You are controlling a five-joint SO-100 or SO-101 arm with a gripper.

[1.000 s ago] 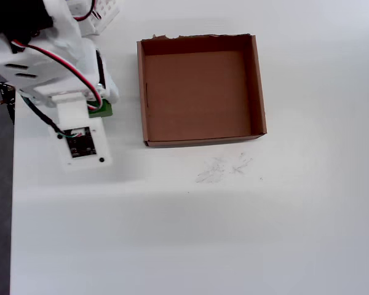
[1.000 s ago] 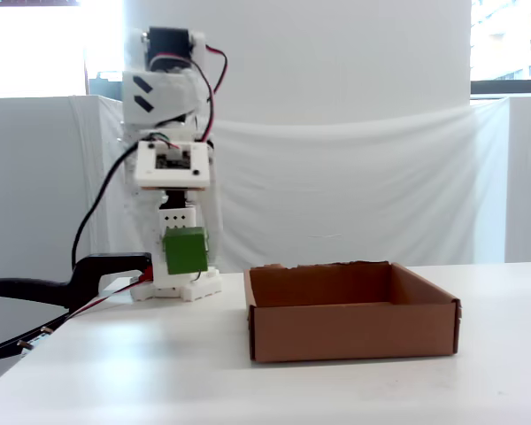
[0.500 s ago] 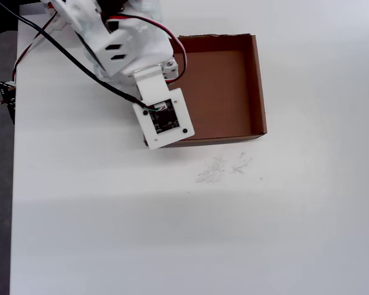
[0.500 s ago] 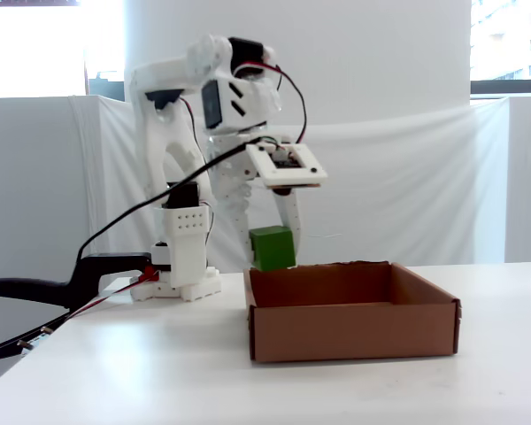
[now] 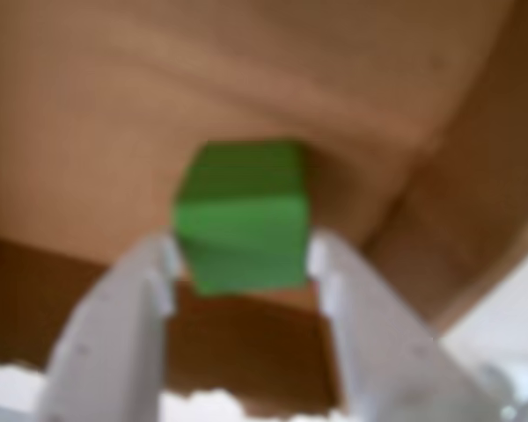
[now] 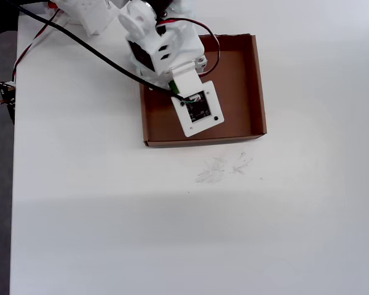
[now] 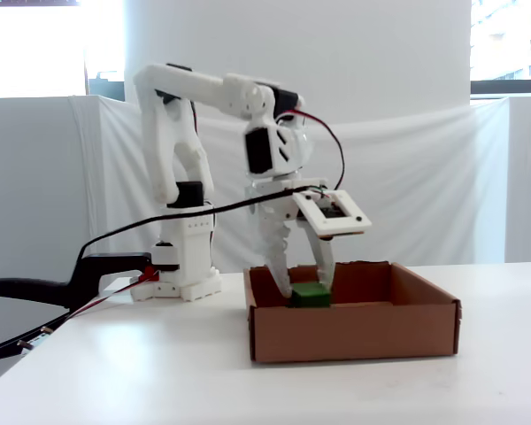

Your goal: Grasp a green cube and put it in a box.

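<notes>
Filling the foreground of the wrist view, two pale grey fingers (image 5: pixel 128 325) rise from the bottom edge, one at each side of the green cube (image 5: pixel 242 215). Both inner faces lie against the cube's sides, so the gripper (image 5: pixel 242 264) is pinching the block. Behind the cube lies the brown cardboard floor of the box (image 5: pixel 114 114), with a wall rising at right and white table surface beyond its corner; the picture is soft, so fine detail of the contact cannot be read.

Fixed view, from the table front: the nearest element is the front wall of the box (image 7: pixel 354 332), standing on the white table (image 7: pixel 159 372). Just behind that wall the top of the green cube (image 7: pixel 309 297) shows above the rim, low inside the tray and towards its left side in this view. The gripper (image 7: pixel 303 285) reaches down into the box with a finger at either side of the cube. Whether the cube touches the floor is hidden by the wall. Farther back stands the arm's base (image 7: pixel 188 266), left of the box, with a black clamp (image 7: pixel 62 288) at the table's left edge.

Overhead view: the arm (image 6: pixel 166 55) and its wrist camera board (image 6: pixel 198 110) cover the middle-left of the box (image 6: pixel 255 86); the cube is mostly hidden beneath them, with a green sliver showing.
</notes>
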